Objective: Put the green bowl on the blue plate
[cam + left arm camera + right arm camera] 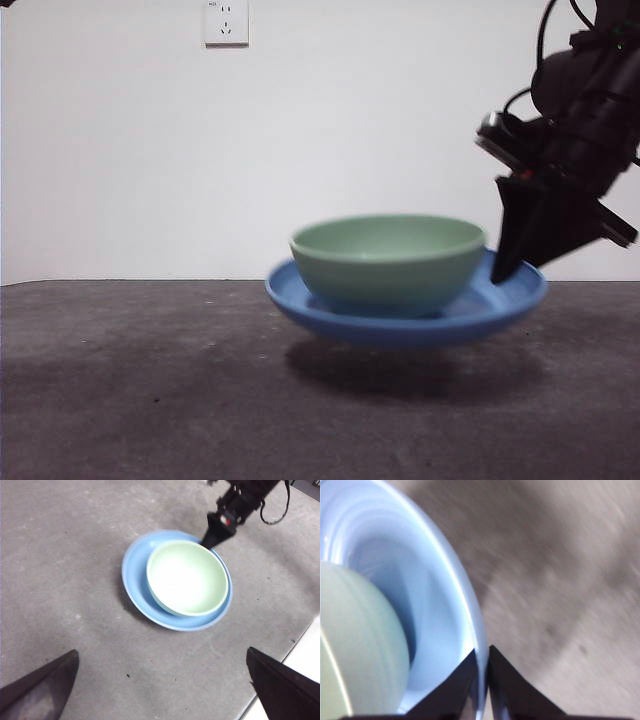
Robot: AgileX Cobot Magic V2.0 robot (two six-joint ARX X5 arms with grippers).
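Note:
The green bowl [388, 262] sits inside the blue plate [300, 300], which hangs a little above the table with its shadow beneath. My right gripper [505, 268] comes down from the upper right and is shut on the plate's right rim; the right wrist view shows its jaws [481, 680] pinching the rim [462, 605], with the bowl [360, 650] beside it. My left gripper [161, 651] is open and empty, well above and apart from the plate [135, 575] and the bowl [187, 577]. The right gripper [216, 534] also shows there at the plate's far rim.
The grey table [120, 400] stretches around the plate. A white wall with a socket [226, 22] stands behind. The table's edge [290, 652] runs near the plate in the left wrist view.

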